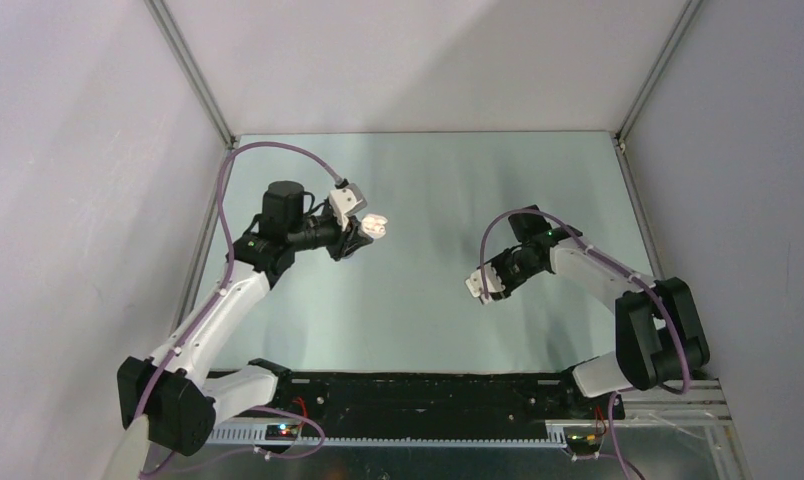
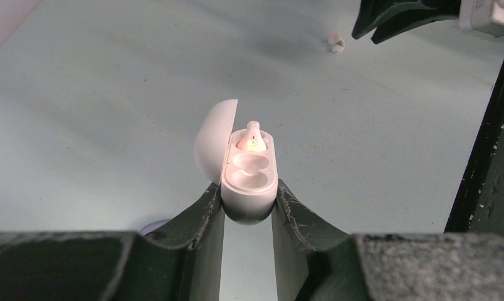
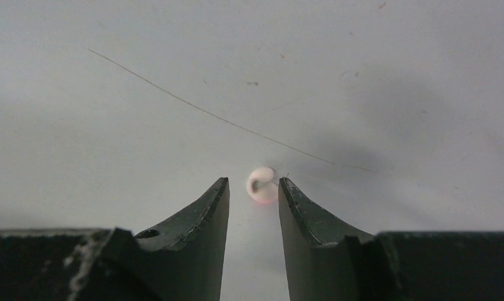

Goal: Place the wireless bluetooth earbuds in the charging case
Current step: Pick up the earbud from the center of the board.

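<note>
**Operator:** Well, where is it likeliest to go wrong?

**Spotter:** Start closest in, at your right gripper (image 3: 253, 181). Its jaws stand spread with nothing in them. The loose earbud (image 3: 261, 184) lies on the table (image 3: 111, 125) just past the tips. It sits off centre, tight beside the right-hand finger, and I can't tell whether they touch. If you close from there, I'd expect that finger to meet it first. That would flick it away, or catch it by the edge so it squirts out. It looks round and smooth, so it will roll.

**Operator:** And the other side?

**Spotter:** Your left gripper (image 2: 249, 188) is pinching the charging case (image 2: 252, 185) at the middle of the left wrist view. It appears to hold the case clear of the table. Only the rounded end nearest the camera sits between the fingers. A push on the far end could pivot the case or slide it in that hold. A little farther up is the empty pocket (image 2: 252, 166), the one you need. Just beyond it, the seated earbud (image 2: 252, 139) glows orange. The lid (image 2: 213, 135) stands open to the left. Come in crooked and you could nudge that seated one loose, or tip the lid shut.

**Operator:** And farthest out?

**Spotter:** From above, your two grippers are well apart, with the case left of centre and the right one right of centre. A weak pinch is most likely to drop the bud on that carry across. I also can't tell which way up it lies, so it may reach the pocket turned wrong and refuse to seat.
</note>
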You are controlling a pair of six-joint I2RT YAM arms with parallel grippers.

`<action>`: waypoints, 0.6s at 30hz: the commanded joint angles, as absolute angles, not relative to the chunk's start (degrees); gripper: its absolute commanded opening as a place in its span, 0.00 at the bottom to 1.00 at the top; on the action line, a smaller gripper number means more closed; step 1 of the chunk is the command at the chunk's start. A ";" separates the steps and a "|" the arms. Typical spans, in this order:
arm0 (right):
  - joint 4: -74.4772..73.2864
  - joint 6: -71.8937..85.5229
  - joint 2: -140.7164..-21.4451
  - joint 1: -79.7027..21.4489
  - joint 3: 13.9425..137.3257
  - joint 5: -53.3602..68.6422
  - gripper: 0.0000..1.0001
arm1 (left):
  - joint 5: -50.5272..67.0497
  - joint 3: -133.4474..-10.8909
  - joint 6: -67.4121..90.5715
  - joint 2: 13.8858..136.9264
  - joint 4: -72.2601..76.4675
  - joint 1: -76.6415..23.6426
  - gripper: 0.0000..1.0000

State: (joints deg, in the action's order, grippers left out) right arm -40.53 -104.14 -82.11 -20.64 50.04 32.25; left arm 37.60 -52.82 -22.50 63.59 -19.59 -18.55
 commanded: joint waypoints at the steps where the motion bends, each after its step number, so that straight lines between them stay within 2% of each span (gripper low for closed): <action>1: -35.46 -110.77 -84.73 -19.90 50.18 29.84 0.37 | 37.15 -52.58 -22.11 62.13 -18.06 -18.23 0.00; 10: -36.39 -112.96 -87.23 -19.13 50.19 28.14 0.27 | 36.80 -52.08 -22.07 61.82 -18.15 -18.00 0.00; 18: -36.07 -112.86 -91.33 -18.46 51.74 27.04 0.27 | 36.79 -52.80 -22.13 61.94 -18.61 -17.86 0.00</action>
